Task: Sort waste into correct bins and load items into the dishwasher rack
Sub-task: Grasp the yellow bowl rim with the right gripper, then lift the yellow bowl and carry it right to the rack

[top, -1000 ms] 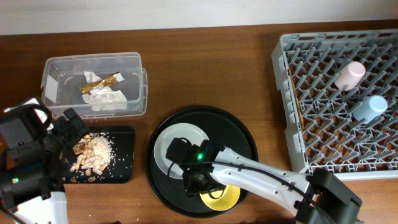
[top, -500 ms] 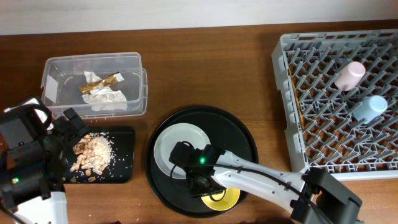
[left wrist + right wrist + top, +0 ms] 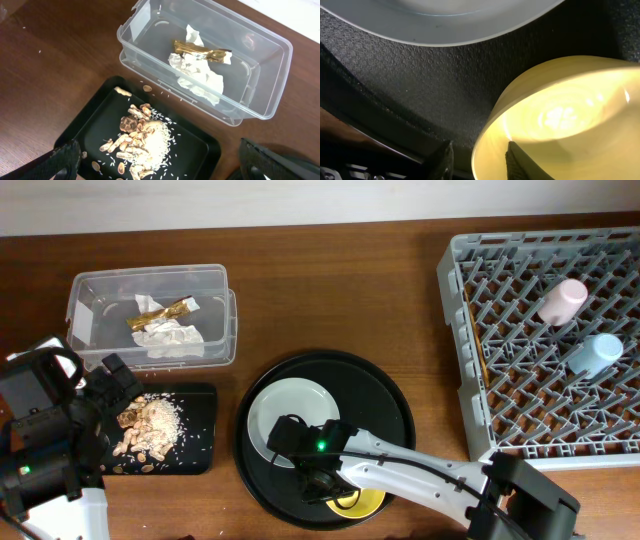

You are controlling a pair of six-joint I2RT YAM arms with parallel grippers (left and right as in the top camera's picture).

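My right gripper (image 3: pixel 477 160) is open and straddles the rim of the yellow bowl (image 3: pixel 560 115), one finger inside and one outside. The bowl (image 3: pixel 362 501) sits at the front of the round black tray (image 3: pixel 392 395), beside the pale grey plate (image 3: pixel 285 412). My left gripper (image 3: pixel 160 162) is open and empty, above the shallow black tray (image 3: pixel 197 150) that holds the food scraps (image 3: pixel 142 145). The napkin (image 3: pixel 197 75) and the snack wrapper (image 3: pixel 200 50) lie in the clear tub (image 3: pixel 260 55). The pink cup (image 3: pixel 562 300) and the blue cup (image 3: pixel 597 355) lie in the rack (image 3: pixel 452 290).
The wooden chopsticks (image 3: pixel 476 340) lie along the rack's left inner side. A few scraps and rice grains (image 3: pixel 145 88) lie on the table between the tub and the black tray. The plate's edge (image 3: pixel 445 20) is just behind the bowl.
My right arm has moved toward the table's front, over the yellow bowl, and covers more of it. The left arm has not moved.
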